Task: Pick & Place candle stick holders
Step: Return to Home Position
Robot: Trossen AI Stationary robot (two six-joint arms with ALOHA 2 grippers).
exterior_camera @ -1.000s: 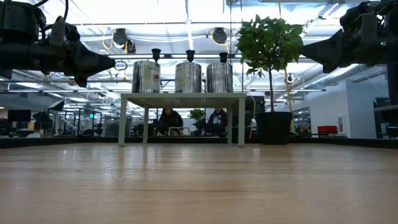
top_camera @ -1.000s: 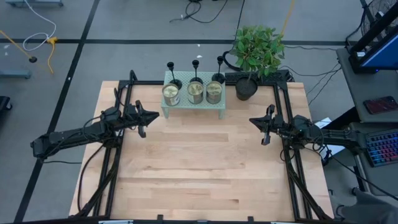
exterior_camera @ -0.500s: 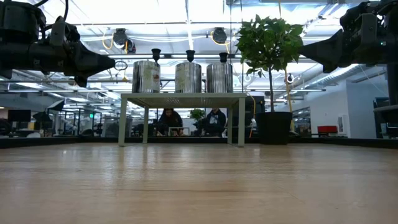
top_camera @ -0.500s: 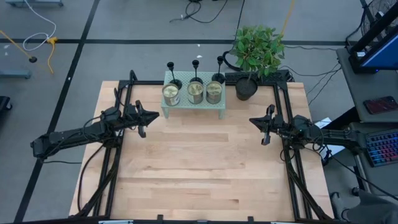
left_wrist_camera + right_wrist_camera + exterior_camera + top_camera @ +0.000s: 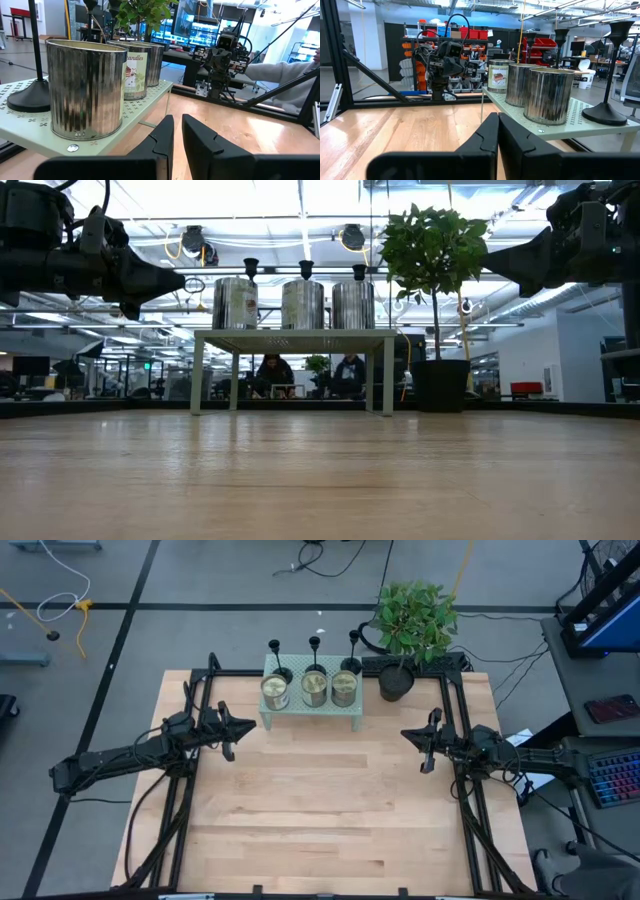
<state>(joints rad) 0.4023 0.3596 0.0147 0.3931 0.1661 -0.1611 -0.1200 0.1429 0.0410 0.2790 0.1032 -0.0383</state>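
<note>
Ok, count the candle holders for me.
3, all on the shelf behind the cans: left candle holder, middle candle holder, right candle holder beside the plant. None seems hidden.

— What lies past the right gripper (image 5: pixel 498 117)?
— Its fingers sit together above the wooden table (image 5: pixel 395 130). Beside it, a pale green shelf (image 5: pixel 570 131) carries three tins (image 5: pixel 547 95).
— Any candle holders (image 5: pixel 606 112)?
— One stands upright behind the nearest tin, and another's cup shows farther along. The other arm (image 5: pixel 442 60) waits across the table.
</note>
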